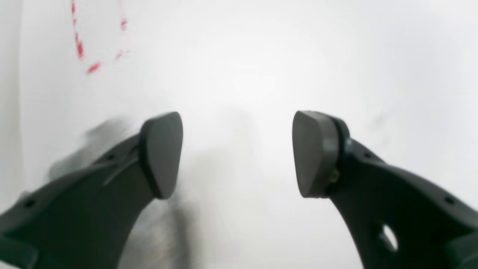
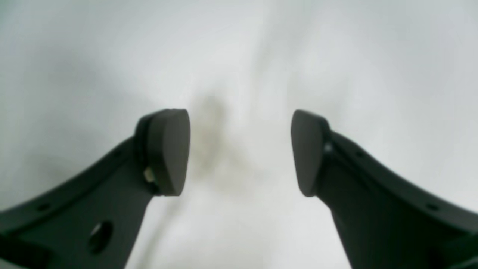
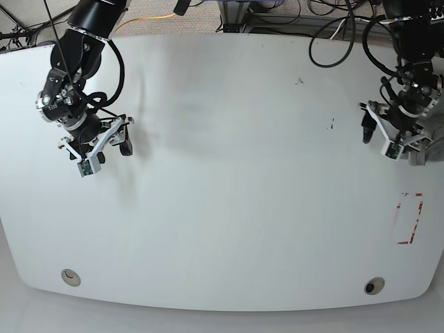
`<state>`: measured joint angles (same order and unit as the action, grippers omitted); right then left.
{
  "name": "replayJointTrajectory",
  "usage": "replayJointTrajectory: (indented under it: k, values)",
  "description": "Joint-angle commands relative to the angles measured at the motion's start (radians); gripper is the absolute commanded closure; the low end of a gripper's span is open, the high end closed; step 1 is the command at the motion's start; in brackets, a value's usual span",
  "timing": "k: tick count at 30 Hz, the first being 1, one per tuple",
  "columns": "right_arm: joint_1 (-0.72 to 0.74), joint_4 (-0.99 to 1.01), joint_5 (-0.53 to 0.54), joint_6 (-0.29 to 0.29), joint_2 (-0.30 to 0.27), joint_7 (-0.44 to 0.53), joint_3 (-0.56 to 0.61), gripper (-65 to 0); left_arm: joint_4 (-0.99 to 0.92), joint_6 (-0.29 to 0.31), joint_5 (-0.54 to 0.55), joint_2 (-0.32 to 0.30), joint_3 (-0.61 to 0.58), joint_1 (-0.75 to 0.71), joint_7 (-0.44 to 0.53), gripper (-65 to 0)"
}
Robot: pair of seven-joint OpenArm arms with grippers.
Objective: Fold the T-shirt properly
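Observation:
The T-shirt is only partly in view, at the table's right edge by my left gripper; the rest of the table shows bare white. In the base view my right gripper (image 3: 116, 142) hangs over the table's left side. My left gripper (image 3: 371, 125) hangs over the far right side. Close up, the left gripper (image 1: 237, 153) stands open with nothing between its dark pads, above a blurred white surface. The right gripper (image 2: 241, 151) is likewise open and empty over blurred white.
A red dashed rectangle mark (image 3: 409, 218) lies on the table near the right edge, and its red dashes (image 1: 80, 45) also show in the left wrist view. Two round holes (image 3: 69, 277) (image 3: 374, 286) sit near the front edge. Cables (image 3: 326, 28) trail behind the table.

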<state>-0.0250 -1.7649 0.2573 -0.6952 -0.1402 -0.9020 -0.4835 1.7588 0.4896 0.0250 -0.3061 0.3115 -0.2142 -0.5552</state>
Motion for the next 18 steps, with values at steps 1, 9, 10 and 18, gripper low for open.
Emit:
replayJointTrajectory:
  k: [1, 9, 10, 18]
  values:
    - [0.007, -0.014, -0.112, -0.003, 0.001, 0.122, -0.013, -40.1, 0.060, -0.047, -0.069, 0.077, -0.010, -0.001, 0.120, -42.1]
    - [-0.126, 0.069, -0.227, -0.003, 0.004, 0.554, -0.017, -40.1, 0.094, -0.122, -0.164, 0.264, -0.039, -0.130, 0.335, -42.1]
    - [-0.157, 0.070, -0.223, -0.003, 0.004, 0.590, -0.021, -40.1, 0.109, -0.131, -0.164, 0.278, -0.039, -0.162, 0.364, -42.1]
    - [-0.326, 0.032, -0.221, -0.003, 0.064, 0.651, -0.114, -40.0, 0.149, -0.139, -0.162, 0.374, -0.041, -0.422, 0.502, -41.9]
